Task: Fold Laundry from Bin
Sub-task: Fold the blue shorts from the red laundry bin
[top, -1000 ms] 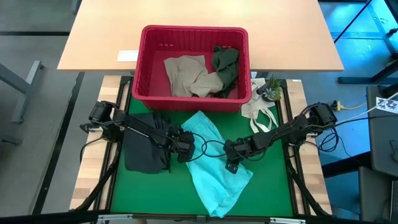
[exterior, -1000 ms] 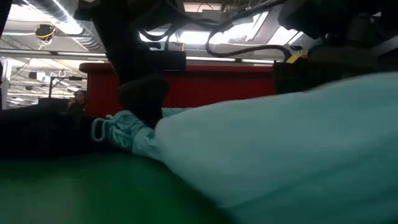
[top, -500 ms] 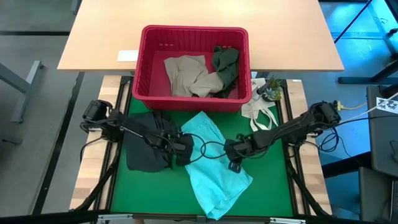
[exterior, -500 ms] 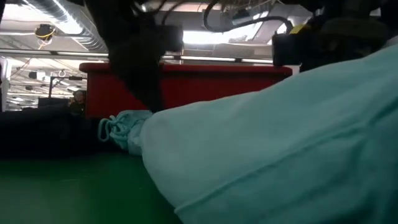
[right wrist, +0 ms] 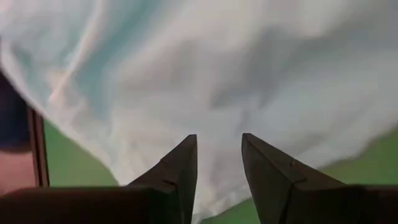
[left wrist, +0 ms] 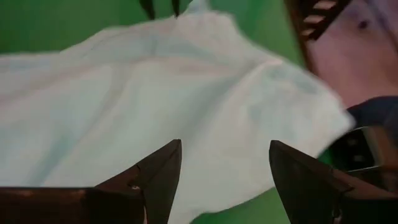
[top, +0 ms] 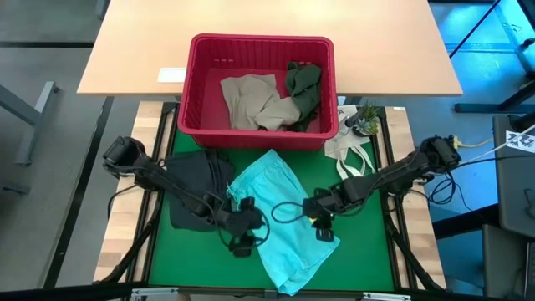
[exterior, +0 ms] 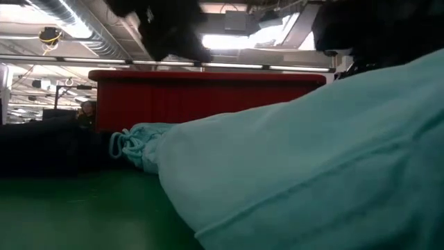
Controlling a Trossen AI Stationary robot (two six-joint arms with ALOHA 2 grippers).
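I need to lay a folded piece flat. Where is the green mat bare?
Bare: the near left corner of the green mat, below the black garment, and the right strip beside the teal garment. The middle is crowded, holding both pincers.

Two dark, slim arms with looping cables

Both arms are black, jointed, with rounded housings at their outer ends; black cables loop beside the left gripper [top: 242, 244] and right gripper [top: 323, 231]. Each carries two dark, wedge-shaped fingers [left wrist: 155, 177] tapering to points; a yellow patch shows near the right gripper.
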